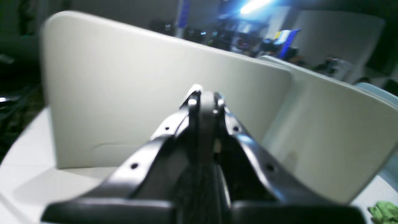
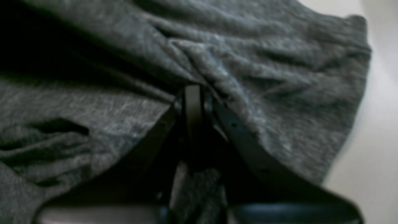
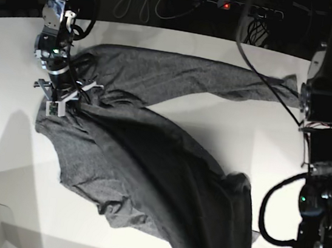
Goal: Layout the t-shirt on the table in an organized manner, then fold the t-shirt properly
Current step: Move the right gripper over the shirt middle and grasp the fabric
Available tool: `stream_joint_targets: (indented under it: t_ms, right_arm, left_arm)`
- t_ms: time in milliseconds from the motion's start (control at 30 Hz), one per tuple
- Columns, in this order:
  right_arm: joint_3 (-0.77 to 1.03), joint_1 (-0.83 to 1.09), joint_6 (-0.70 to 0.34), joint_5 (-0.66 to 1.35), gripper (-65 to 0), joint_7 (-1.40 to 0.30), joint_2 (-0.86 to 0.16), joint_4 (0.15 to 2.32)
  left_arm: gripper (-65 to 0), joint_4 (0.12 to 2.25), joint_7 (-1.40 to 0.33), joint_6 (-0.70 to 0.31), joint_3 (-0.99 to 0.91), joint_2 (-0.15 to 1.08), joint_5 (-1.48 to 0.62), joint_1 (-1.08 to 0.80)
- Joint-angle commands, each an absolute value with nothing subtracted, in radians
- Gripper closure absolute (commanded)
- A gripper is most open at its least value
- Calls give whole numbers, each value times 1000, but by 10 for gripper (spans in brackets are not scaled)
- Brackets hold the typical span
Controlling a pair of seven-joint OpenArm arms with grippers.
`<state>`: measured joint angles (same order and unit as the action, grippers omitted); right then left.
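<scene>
- The heathered dark grey knit t-shirt (image 3: 149, 158) is spread in rumpled folds across the smooth white table (image 3: 226, 132), one long sleeve stretched along the far edge.
- A fold of its soft, mottled fabric is pinched by the black right gripper (image 2: 193, 90), jaws pressed together.
- The black left gripper (image 1: 206, 98) is seen closed, facing pale curved panels (image 1: 140, 93); fabric appears between its fingers.

Heathered dark grey t-shirt (image 3: 149, 158), white table (image 3: 227, 126)
</scene>
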<state>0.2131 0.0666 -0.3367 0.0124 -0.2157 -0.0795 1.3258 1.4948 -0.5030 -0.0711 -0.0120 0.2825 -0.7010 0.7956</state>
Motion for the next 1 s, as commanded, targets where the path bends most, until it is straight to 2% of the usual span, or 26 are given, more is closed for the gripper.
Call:
stream_joint_targets:
  t_ms: [0,133,367,533,700,800,967]
  right_arm:
    - [231,62,-326,4,-6,-226,-84,1333]
    - [259,61,-326,4,-6,-226,-82,1333]
    - [302,41,-326,4,-6,-226,-84,1333]
    - [326,41,-326,5,-6,-226,-81,1346]
    - [323,64,-326,5,-6,-226,-48,1454]
    - [306,76,-326,5,-6,-226,2,1523]
    - [168,79,-326,5,-6,-229,47,1557]
  left_arm:
    - [-1,1508,-476,-70,-15,289,-707,842]
    - [-1,1481,-470,-70,-15,249,-694,846]
    - [-1,1253,-460,-70,-21,209,-694,891]
    - [-1,1141,-340,-70,-13,208,-694,889]
    - [-1,1070,-314,-70,-13,213,-694,888]
    - [-1,1063,-314,-70,-13,211,-693,885]
    - [-1,1064,-306,-70,-15,209,-693,868]
